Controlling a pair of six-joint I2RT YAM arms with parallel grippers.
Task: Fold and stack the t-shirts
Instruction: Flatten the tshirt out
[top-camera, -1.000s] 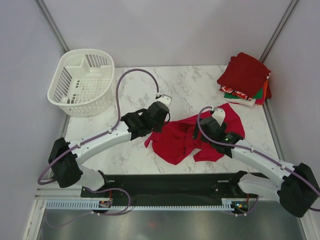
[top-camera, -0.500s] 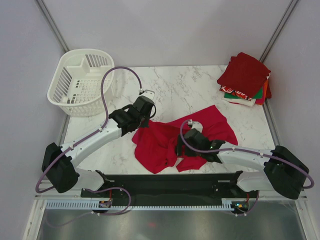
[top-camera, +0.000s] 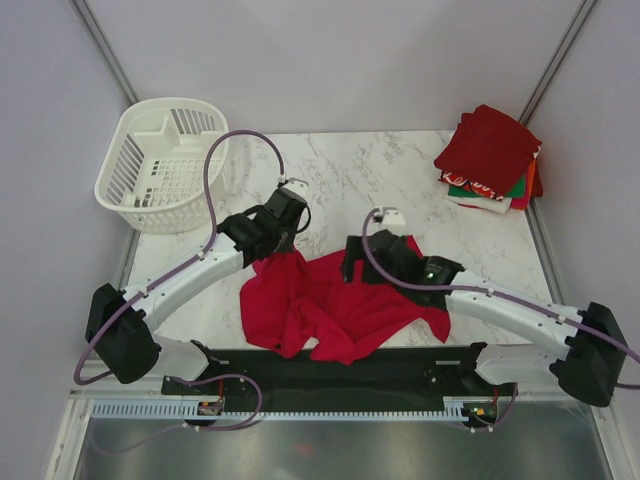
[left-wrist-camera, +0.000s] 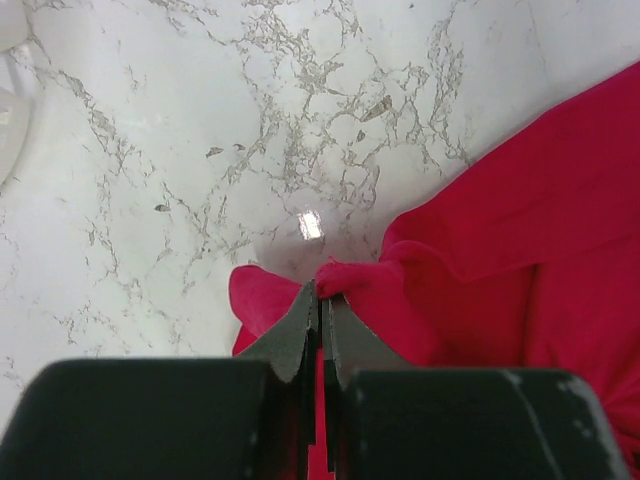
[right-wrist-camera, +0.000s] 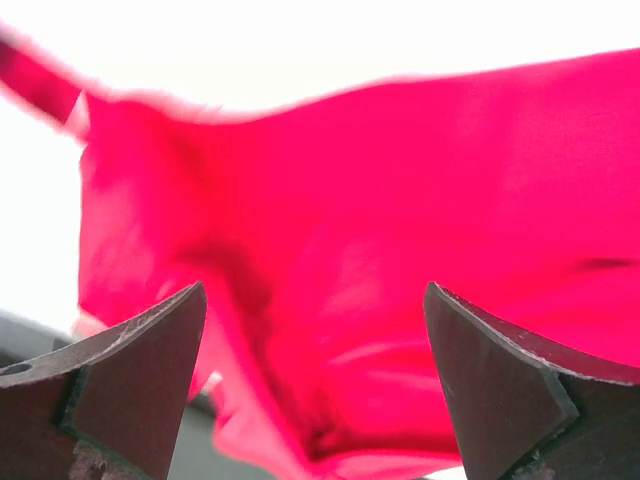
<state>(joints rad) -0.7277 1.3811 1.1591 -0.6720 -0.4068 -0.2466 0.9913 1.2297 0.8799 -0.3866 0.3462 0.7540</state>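
Observation:
The bright red t-shirt (top-camera: 335, 310) lies crumpled near the table's front edge, its lower hem over the black base plate. My left gripper (top-camera: 284, 248) is shut on a bunched fold at the shirt's upper left corner, and the left wrist view shows the pinched red cloth (left-wrist-camera: 345, 275) at the tips of that gripper (left-wrist-camera: 322, 292). My right gripper (top-camera: 352, 268) hovers over the shirt's middle, open wide. In the right wrist view the red cloth (right-wrist-camera: 350, 200) fills the space beyond the right gripper (right-wrist-camera: 315, 300), with nothing between the fingers. Folded t-shirts (top-camera: 490, 152) are stacked at the back right corner, dark red on top.
A white slatted basket (top-camera: 165, 160) stands at the back left corner of the marble table (top-camera: 380, 175). The black base plate (top-camera: 450, 360) runs along the near edge. Grey walls close in the sides.
The left gripper has dragged the red shirt left. The right gripper swung left over the shirt, then lifted slightly back, staying open.

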